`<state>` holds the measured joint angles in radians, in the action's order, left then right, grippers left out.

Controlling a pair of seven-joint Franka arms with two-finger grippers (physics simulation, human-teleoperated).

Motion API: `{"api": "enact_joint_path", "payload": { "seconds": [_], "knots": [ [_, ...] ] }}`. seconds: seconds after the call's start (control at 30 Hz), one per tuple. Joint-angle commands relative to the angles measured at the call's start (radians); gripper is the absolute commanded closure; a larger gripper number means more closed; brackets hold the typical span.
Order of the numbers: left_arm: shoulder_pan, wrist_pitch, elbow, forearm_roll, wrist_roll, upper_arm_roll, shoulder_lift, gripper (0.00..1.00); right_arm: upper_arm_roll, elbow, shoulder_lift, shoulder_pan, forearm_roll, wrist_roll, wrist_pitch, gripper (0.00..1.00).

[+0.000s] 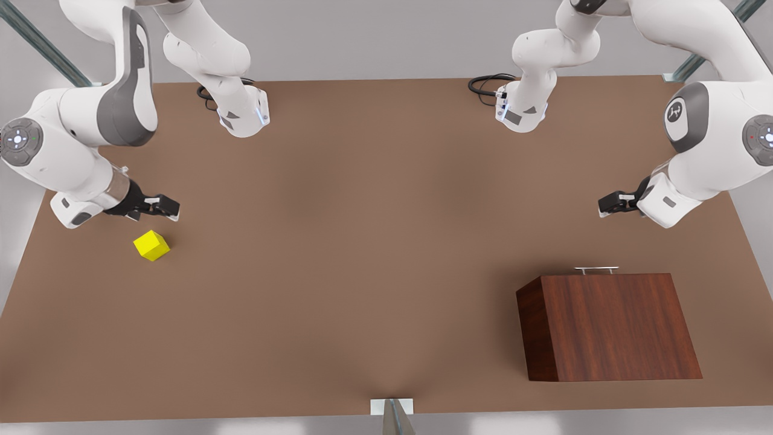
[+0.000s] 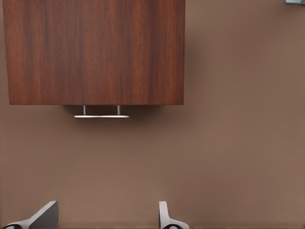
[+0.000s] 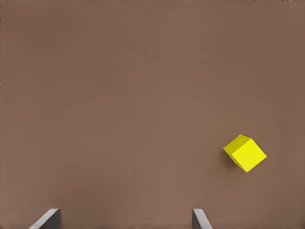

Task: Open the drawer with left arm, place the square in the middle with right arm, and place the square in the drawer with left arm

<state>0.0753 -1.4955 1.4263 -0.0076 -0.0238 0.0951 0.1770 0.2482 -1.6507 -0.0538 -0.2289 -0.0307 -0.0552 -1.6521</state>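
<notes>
The square, a small yellow cube, lies on the tabletop at the front view's left. My right gripper hovers just behind it, open and empty. At the front view's right stands the wooden cabinet. Its drawer is shut, with the silver bar handle facing the arms. My left gripper hangs open, some way short of that handle. The middle is bare brown tabletop.
Both arm bases stand at the far edge with black cables beside them. A small metal bracket sits at the near table edge. Wide free tabletop lies between the cube and the cabinet.
</notes>
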Motion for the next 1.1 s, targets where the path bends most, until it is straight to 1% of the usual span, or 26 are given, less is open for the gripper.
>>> {"api": "enact_joint_path", "payload": {
  "seconds": [0.0,0.03,0.07,0.1,0.13,0.17,0.2,0.23,0.27,0.3,0.33,0.37,0.4,0.43,0.47,0.53,0.7,0.8,0.83,0.93,1.03,1.07],
  "knots": [
    [0.0,0.012,0.0,0.001,-0.001,0.0,0.004,0.0,0.0,0.0,-0.001,0.011,0.0,0.0,0.0,0.0],
    [0.0,0.023,0.022,0.001,-0.004,-0.001,-0.007,0.0,0.0,0.005,-0.008,0.013,-0.002,0.0,-0.005,0.0],
    [0.0,0.02,0.163,-0.002,-0.138,-0.032,-0.059,0.0,0.002,0.005,-0.011,0.013,0.0,0.0,-0.005,0.0],
    [0.0,-0.041,0.227,-0.003,-0.482,-0.049,-0.057,0.0,0.002,0.008,-0.015,0.013,0.0,0.0,-0.006,0.0],
    [0.0,-0.204,0.344,-0.002,-0.827,-0.051,-0.065,0.0,0.005,0.011,-0.024,0.014,-0.002,0.0,-0.009,0.0],
    [0.001,-0.362,0.446,-0.002,-0.995,-0.06,-0.082,0.0,0.008,0.031,-0.043,0.014,-0.002,-0.002,-0.009,0.0],
    [0.0,-0.503,0.526,-0.002,-1.041,-0.101,-0.093,0.0,0.023,0.061,-0.075,0.014,-0.002,-0.003,-0.009,0.0],
    [0.0,-0.615,0.598,-0.002,-1.045,-0.115,-0.102,0.0,0.043,0.11,-0.13,0.017,-0.003,-0.031,-0.009,0.0],
    [0.001,-0.746,0.695,-0.002,-1.045,-0.117,-0.123,0.0,0.06,0.161,-0.192,0.068,0.0,-0.178,-0.012,0.0],
    [0.0,-0.812,0.747,0.0,-1.042,-0.13,-0.134,0.0,0.06,0.146,-0.196,0.088,0.014,-0.224,-0.069,0.0],
    [0.001,-0.842,0.772,0.0,-1.042,-0.132,-0.137,0.0,0.06,0.103,-0.195,0.094,0.014,-0.233,-0.127,0.0],
    [0.0,-0.867,0.783,0.0,-1.044,-0.14,-0.137,0.0,0.06,0.074,-0.195,0.101,0.032,-0.235,-0.153,0.03],
    [0.0,-0.876,0.784,0.0,-1.044,-0.143,-0.134,0.0,0.059,0.026,-0.193,0.129,0.049,-0.331,-0.19,0.0],
    [0.0,-0.878,0.784,-0.002,-1.047,-0.143,-0.131,0.0,0.048,-0.032,-0.193,0.117,0.066,-0.37,-0.215,0.0],
    [0.0,-0.894,0.784,-0.002,-1.085,-0.143,-0.129,0.0,0.045,-0.083,-0.185,0.066,0.066,-0.37,-0.221,0.0],
    [0.0,-0.965,0.807,-0.002,-1.147,-0.143,-0.126,0.0,0.043,-0.107,-0.184,0.04,0.064,-0.357,-0.221,0.0],
    [0.0,-1.016,0.819,-0.002,-1.171,-0.143,-0.1,0.0,0.043,-0.165,-0.138,-0.039,0.064,-0.299,-0.196,0.0],
    [0.006,-1.089,0.819,-0.002,-1.171,-0.143,-0.073,0.0,0.04,-0.221,-0.106,-0.069,0.064,-0.293,-0.202,0.0],
    [0.008,-1.105,0.821,-0.002,-1.171,-0.143,-0.071,0.0,0.039,-0.247,-0.098,-0.107,0.064,-0.255,-0.212,0.0],
    [0.009,-1.164,0.842,-0.002,-1.171,-0.144,-0.067,0.0,0.039,-0.304,-0.13,-0.188,0.064,-0.15,-0.293,0.0],
    [0.012,-1.166,0.841,-0.003,-1.174,-0.144,-0.051,0.0,0.039,-0.284,-0.189,-0.256,0.064,-0.081,-0.272,0.0],
    [0.012,-1.169,0.839,-0.005,-1.188,-0.144,-0.044,0.0,0.039,-0.278,-0.185,-0.259,0.064,-0.046,-0.265,0.0]
  ]
}}
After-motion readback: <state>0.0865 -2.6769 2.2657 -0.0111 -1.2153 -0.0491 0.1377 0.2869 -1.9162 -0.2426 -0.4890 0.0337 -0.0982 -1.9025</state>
